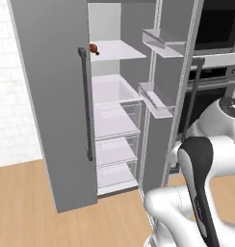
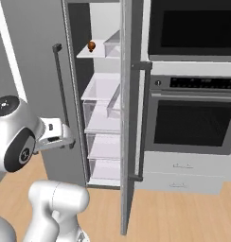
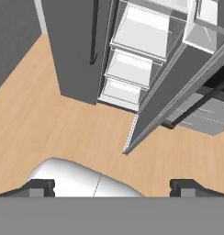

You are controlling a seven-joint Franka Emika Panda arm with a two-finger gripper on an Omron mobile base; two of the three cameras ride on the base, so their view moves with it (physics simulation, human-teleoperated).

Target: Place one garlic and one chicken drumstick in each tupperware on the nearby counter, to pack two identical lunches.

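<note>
A brown chicken drumstick lies at the left end of an upper shelf inside the open fridge. My gripper is open, its two dark fingertips standing far apart with nothing between them. It points down at the wooden floor in front of the fridge, well below the drumstick and apart from it. In the right base view my hand hangs left of the fridge opening at mid height. The garlic, the tupperware and the counter are out of view.
The fridge's left door with its dark handle is closed and the right door with bins stands open. Clear drawers fill the lower fridge. An oven and a microwave stand to the right.
</note>
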